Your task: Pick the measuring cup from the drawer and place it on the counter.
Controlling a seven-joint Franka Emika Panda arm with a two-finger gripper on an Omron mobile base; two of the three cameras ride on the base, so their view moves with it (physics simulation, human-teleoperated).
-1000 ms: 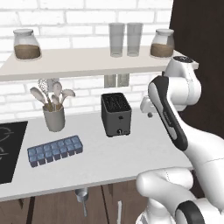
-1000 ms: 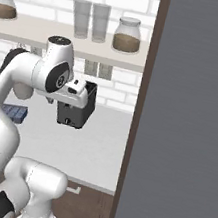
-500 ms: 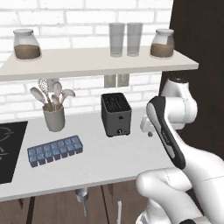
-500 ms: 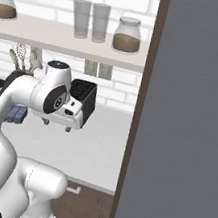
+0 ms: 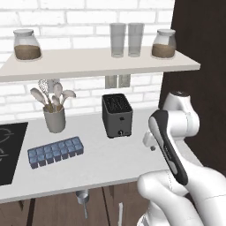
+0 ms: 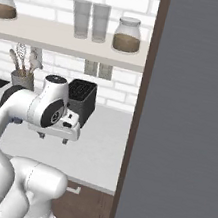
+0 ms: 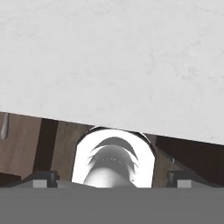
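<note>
The measuring cup (image 5: pixel 81 197), small and shiny grey, lies in the open dark brown drawer (image 5: pixel 48 212) just below the counter's front edge, its thin handle pointing toward me. My gripper (image 5: pixel 151 145) (image 6: pixel 52 137) hangs over the right part of the pale counter (image 5: pixel 97 161) (image 6: pixel 98 155), well right of the cup and above it. Its fingers point down and stand wide apart with nothing between them. In the hand view the gripper (image 7: pixel 111 177) looks down on the counter (image 7: pixel 109 57) and its front edge, with brown wood (image 7: pixel 26 144) below.
A black toaster (image 5: pixel 117 115) (image 6: pixel 81 98) stands behind the gripper. A blue ice tray (image 5: pixel 55 151), a grey crock of spoons (image 5: pixel 54 118) and the black stovetop (image 5: pixel 9 152) lie to the left. A shelf (image 5: pixel 97 62) holds jars and glasses. A tall dark panel (image 6: pixel 190 120) closes the right side.
The arm has folded down, and the open gripper has dropped but is still well above the counter. The cup and drawer have not moved.
</note>
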